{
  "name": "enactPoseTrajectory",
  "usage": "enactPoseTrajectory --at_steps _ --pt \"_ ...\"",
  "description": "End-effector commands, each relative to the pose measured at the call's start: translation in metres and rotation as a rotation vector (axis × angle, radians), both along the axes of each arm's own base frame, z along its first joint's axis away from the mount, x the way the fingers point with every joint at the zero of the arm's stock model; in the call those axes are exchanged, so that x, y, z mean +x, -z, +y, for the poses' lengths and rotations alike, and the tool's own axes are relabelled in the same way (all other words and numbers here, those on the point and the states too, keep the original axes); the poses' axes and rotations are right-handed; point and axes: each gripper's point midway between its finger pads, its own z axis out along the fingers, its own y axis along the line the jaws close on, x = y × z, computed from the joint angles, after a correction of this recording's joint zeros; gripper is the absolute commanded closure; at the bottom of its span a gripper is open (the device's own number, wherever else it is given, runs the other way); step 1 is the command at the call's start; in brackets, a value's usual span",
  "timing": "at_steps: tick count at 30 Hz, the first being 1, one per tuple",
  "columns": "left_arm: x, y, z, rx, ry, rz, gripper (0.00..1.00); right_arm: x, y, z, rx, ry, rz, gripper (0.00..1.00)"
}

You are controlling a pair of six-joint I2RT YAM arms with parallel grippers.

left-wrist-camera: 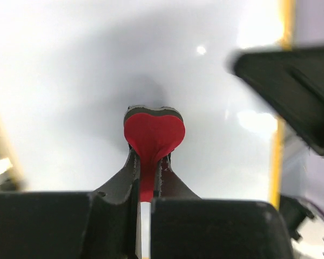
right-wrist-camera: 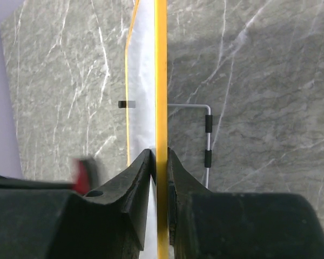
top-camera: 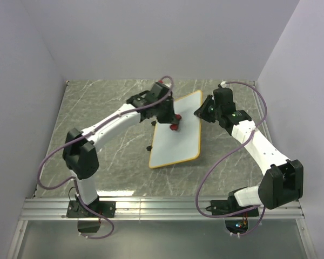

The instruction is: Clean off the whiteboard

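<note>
The whiteboard lies tilted on the marble table, white with an orange-tan frame, no scribbles visible. My left gripper is shut on the small red eraser, which is clear of the board's white face. My right gripper is shut on the board's far right edge; in the right wrist view the yellow frame runs straight between the fingertips. The red eraser shows blurred at the left there.
A black clip sits on the board's left edge. A metal wire stand with black sleeves shows behind the board. Grey marble table with white walls at left, back and right. Rail along the near edge.
</note>
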Motion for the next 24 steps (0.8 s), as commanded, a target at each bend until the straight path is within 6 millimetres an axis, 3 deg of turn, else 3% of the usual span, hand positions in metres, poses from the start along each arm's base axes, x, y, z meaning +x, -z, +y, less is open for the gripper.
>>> enactPoseTrajectory --at_steps 1,2,3,4,5,7,8,9,10,11,13,14,19,20,21,23,24 --pt "0.022 -0.045 0.065 0.036 -0.188 -0.115 1.00 -0.007 0.002 0.017 -0.013 -0.083 0.009 0.84" --pt "0.023 -0.046 0.075 0.041 -0.203 -0.117 1.00 -0.006 -0.003 0.017 -0.010 -0.084 -0.004 0.77" --pt "0.019 -0.045 0.088 0.050 -0.220 -0.111 1.00 -0.006 -0.005 0.017 -0.009 -0.083 -0.010 0.62" --pt "0.024 -0.042 0.105 0.062 -0.255 -0.102 1.00 -0.004 -0.009 0.016 -0.009 -0.080 -0.023 0.54" --pt "0.025 -0.028 0.122 0.106 -0.290 -0.092 1.00 -0.004 -0.014 0.015 -0.008 -0.073 -0.039 0.44" --pt "0.027 -0.029 0.154 0.131 -0.355 -0.114 1.00 -0.003 -0.019 0.013 -0.010 -0.067 -0.054 0.36" --pt "0.022 -0.010 0.168 0.171 -0.368 -0.091 1.00 -0.003 -0.025 0.012 -0.010 -0.062 -0.069 0.32" --pt "0.021 -0.004 0.179 0.186 -0.385 -0.088 1.00 -0.002 -0.028 0.012 -0.012 -0.057 -0.076 0.27" --pt "0.023 -0.004 0.196 0.188 -0.424 -0.098 1.00 -0.003 -0.030 0.010 -0.020 -0.054 -0.081 0.25" --pt "0.018 0.016 0.209 0.223 -0.437 -0.075 1.00 -0.003 -0.036 0.009 -0.021 -0.052 -0.097 0.22" --pt "0.016 0.030 0.230 0.250 -0.479 -0.064 1.00 -0.005 -0.041 0.003 -0.038 -0.039 -0.111 0.20" --pt "0.009 0.049 0.240 0.284 -0.488 -0.039 1.00 -0.007 -0.048 0.002 -0.038 -0.038 -0.127 0.20" --pt "0.001 0.101 0.266 0.380 -0.550 0.016 0.95 -0.018 -0.060 -0.012 -0.067 -0.012 -0.160 0.20" --pt "-0.004 0.114 0.270 0.399 -0.560 0.039 0.92 -0.022 -0.064 -0.014 -0.066 -0.010 -0.174 0.19" --pt "-0.004 0.123 0.272 0.412 -0.562 0.044 0.76 -0.025 -0.064 -0.016 -0.068 -0.010 -0.176 0.19" --pt "-0.001 0.132 0.272 0.412 -0.565 0.032 0.59 -0.033 -0.061 -0.021 -0.071 -0.005 -0.175 0.18" --pt "0.000 0.134 0.272 0.414 -0.561 0.030 0.45 -0.036 -0.060 -0.023 -0.073 -0.005 -0.174 0.18"
